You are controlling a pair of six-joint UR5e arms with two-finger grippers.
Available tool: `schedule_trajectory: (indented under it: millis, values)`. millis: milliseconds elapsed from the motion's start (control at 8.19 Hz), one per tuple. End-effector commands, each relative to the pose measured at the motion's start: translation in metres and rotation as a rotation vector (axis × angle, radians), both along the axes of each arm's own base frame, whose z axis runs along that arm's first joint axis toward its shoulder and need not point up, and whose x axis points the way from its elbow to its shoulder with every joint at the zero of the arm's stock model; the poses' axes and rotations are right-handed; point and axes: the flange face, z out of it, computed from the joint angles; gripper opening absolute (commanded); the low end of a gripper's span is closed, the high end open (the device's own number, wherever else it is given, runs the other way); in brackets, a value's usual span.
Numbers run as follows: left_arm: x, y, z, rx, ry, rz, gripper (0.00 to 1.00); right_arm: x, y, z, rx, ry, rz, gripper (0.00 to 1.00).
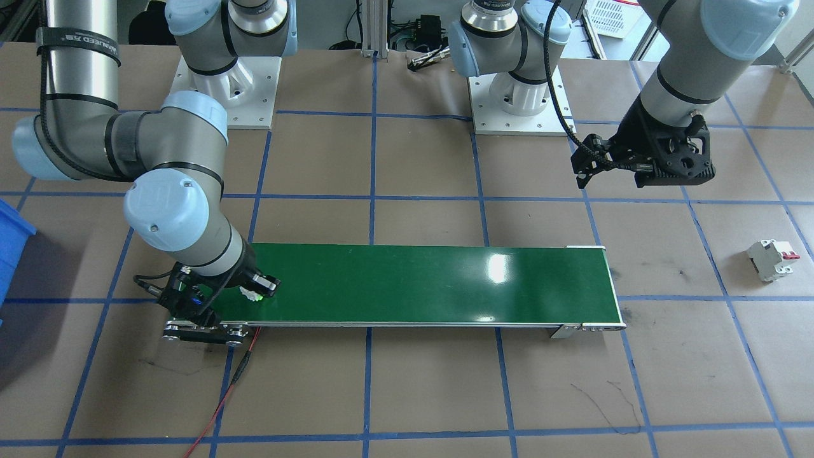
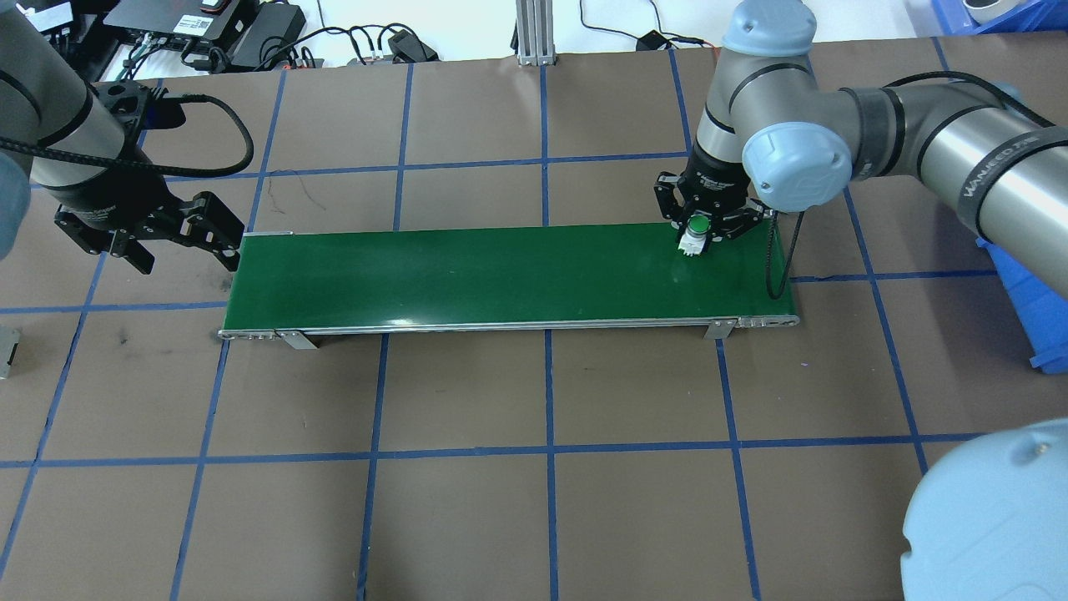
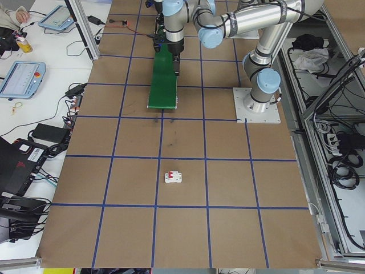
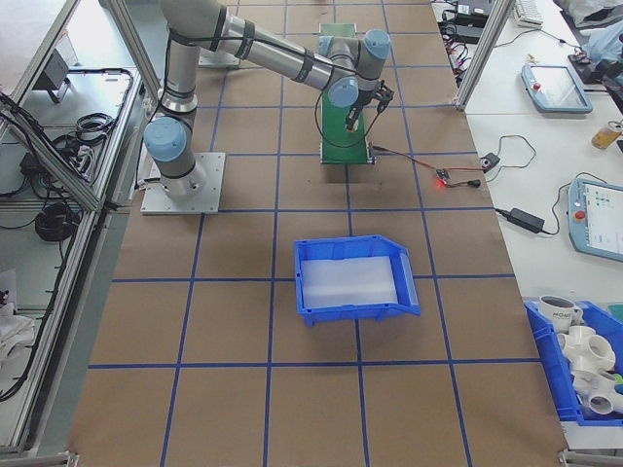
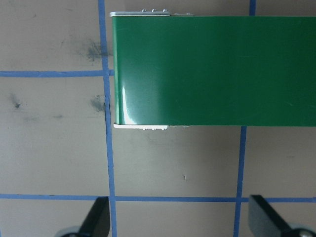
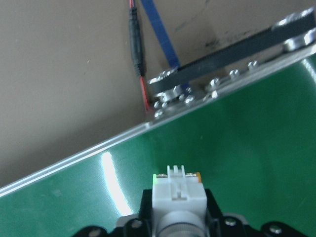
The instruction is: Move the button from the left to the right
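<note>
Masking button [image 2: 694, 233]: right claw [image 2: 699, 236]

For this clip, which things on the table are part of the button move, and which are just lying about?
Part of the job:
- button, gripped in the right hand
- green belt it sits over
- left hand, open, beside the belt's other end

Lying about:
- white breaker with red lever
- blue bin
- red wire

Brown table [image 2: 501, 467] gridded with blue tape [image 2: 549, 392]
</note>
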Motion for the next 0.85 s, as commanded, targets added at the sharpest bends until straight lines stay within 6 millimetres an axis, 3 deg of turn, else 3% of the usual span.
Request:
schedule_trajectory:
  millis: [0,366,611,733]
  values:
    - [0.000,0.000,0.000,0.001,0.001,0.000,1.00,-0.098,-0.010,0.041,-0.068,0.044,0.231,0.00]
    - [0.000,0.000,0.000,0.001,0.001,0.000,1.00,-0.241,0.018,0.090,-0.060,0.009,0.405,0.00]
    - [0.000,0.001,-0.001,0.005,0.002,0.002,1.00,-0.351,0.044,0.098,-0.073,0.010,0.503,0.00]
    - [0.000,0.000,0.000,0.004,0.001,0.002,1.00,-0.394,0.054,0.103,-0.086,0.020,0.565,0.00]
